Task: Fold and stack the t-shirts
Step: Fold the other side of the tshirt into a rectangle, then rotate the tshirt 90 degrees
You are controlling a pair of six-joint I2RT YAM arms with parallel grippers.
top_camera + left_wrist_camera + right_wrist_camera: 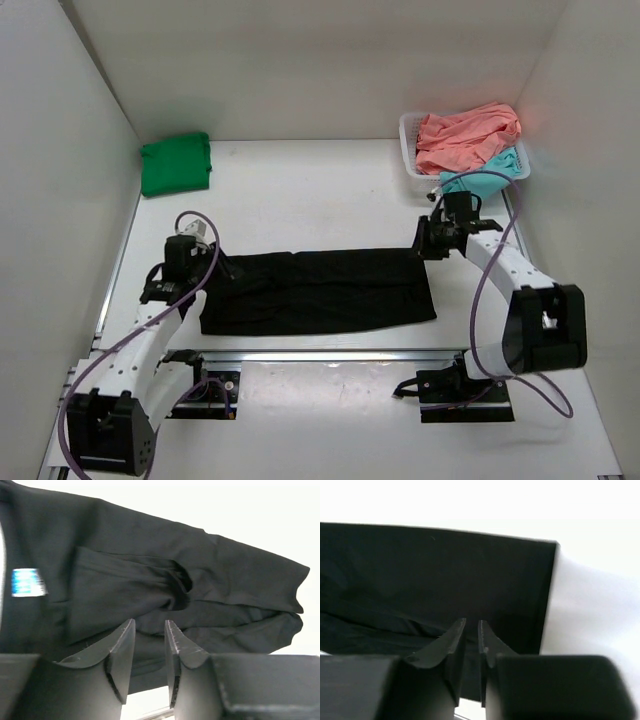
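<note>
On the table (320, 190), bare surface borders the black t-shirt (320, 292).

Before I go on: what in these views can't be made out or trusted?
- Left wrist view: the print on the small pale label of the large black cloth t-shirt is blurred and unreadable.
- Top view: the teal cloth t-shirt is mostly covered by the coral-pink cloth t-shirt in the white plastic basket, so its shape is hidden.
- Right wrist view: dark fingers sit against black cloth, so whether the right hand pinches fabric is unclear.
</note>
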